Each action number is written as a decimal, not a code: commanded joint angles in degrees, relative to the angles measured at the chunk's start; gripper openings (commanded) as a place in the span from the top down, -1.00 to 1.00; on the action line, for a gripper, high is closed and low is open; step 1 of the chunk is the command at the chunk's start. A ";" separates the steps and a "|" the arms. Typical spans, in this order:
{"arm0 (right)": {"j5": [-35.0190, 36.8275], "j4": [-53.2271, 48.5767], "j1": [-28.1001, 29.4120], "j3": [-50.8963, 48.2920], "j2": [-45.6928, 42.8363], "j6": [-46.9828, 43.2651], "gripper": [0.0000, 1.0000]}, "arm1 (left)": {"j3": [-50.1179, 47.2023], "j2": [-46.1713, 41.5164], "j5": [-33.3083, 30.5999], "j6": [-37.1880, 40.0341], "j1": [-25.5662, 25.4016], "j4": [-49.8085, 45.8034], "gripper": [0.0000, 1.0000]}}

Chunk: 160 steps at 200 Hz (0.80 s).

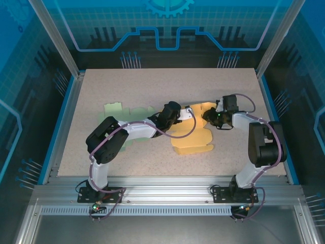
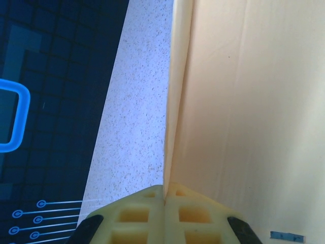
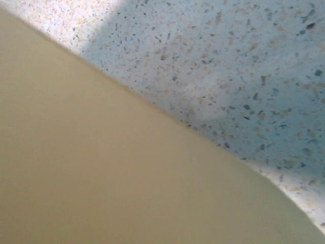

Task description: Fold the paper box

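Paper box (image 1: 195,141): yellow card blank, lying at about the middle of the desk (image 1: 127,86), a little into the desk's right half. Most of it is spread flat on the desk surface. The strip on the side away from the desk's near edge looks lifted and catches the light.

Left arm (image 1: 137,129) reaches from the desk's near edge to that lifted strip. Left wrist view: the left jaws are fully closed on a thin upright card edge of the paper box (image 2: 244,101). The two padded fingers (image 2: 132,223) meet with the card running up between them, and bare desk (image 2: 137,101) shows beside the panel.

Right arm (image 1: 261,142) comes in from the desk's right side to the same far strip, close to the left arm's tip. The right wrist view gives a blurred yellow face of the paper box (image 3: 101,168) very close, with speckled desk (image 3: 228,66) behind it. Right jaws: part open; cannot tell whether they hold any card.

A pale green flat sheet (image 1: 114,110) lies in the desk's left half, apart from the box and untouched.

Progress (judgement): early.
- Done: one panel raised and pinched; no walls stand as a closed shape.
- Left: crease that panel firmly, raise the remaining sides, tuck the tabs, close the form.

Risk noted: the flat part may slide on the desk while the panel is being bent.
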 commanded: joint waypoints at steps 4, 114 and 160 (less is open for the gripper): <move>-1.16 2.29 1.88 -0.68 -1.89 1.59 0.53 | 1.77 0.67 -0.38 -2.02 -0.94 0.33 1.00; 0.81 5.27 1.90 -9.07 -5.48 3.21 0.34 | -0.08 2.59 -3.96 7.66 -0.98 10.44 1.00; -0.46 3.37 -0.26 -8.78 -9.80 0.44 0.26 | -1.80 1.99 -3.30 11.04 -1.01 16.88 1.00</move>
